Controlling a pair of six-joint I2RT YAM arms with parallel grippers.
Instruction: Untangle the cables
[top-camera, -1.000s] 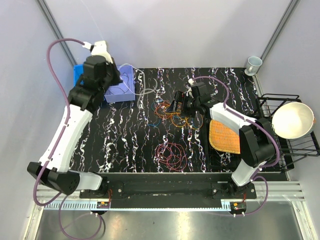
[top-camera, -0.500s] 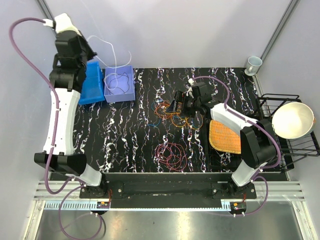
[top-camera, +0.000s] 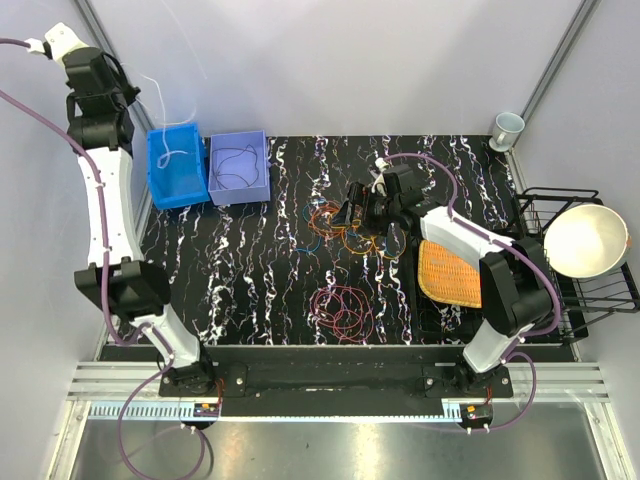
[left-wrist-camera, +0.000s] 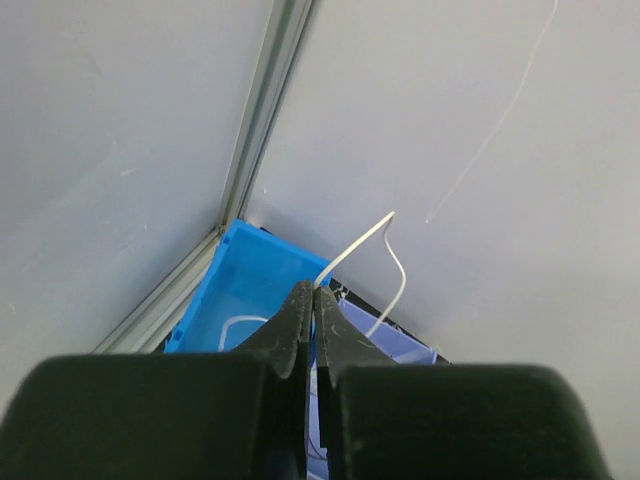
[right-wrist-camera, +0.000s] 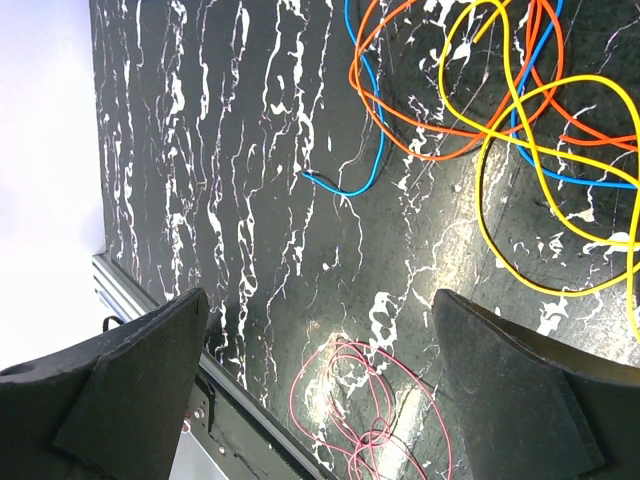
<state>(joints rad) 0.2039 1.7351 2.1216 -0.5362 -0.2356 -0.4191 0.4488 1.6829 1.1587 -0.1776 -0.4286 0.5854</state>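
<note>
My left gripper (top-camera: 132, 88) is raised high at the far left, its jaws pressed shut on a thin whitish cable (left-wrist-camera: 357, 243). That cable hangs down, and its lower end lies in the blue bin (top-camera: 158, 180) (left-wrist-camera: 250, 275). My right gripper (top-camera: 352, 213) (right-wrist-camera: 320, 330) hovers open and empty over the mat. Beside and beneath it lie tangled orange (right-wrist-camera: 400, 130), yellow (right-wrist-camera: 497, 190) and blue (right-wrist-camera: 350, 187) cables (top-camera: 330, 225). A magenta-red cable (top-camera: 345, 305) (right-wrist-camera: 375, 400) lies coiled apart, nearer the front edge.
A lavender bin (top-camera: 250, 190) holding a dark cable stands right of the blue bin. An orange woven pad (top-camera: 447, 272) lies under the right arm. At the right edge a black wire rack (top-camera: 600, 295) holds a white bowl (top-camera: 585, 240). A cup (top-camera: 508, 127) stands at the back right.
My left arm has swung up and to the left with the whitish cable, from over the lavender bin to beside the blue bin, where the cable's end now rests. The right arm has not moved.
</note>
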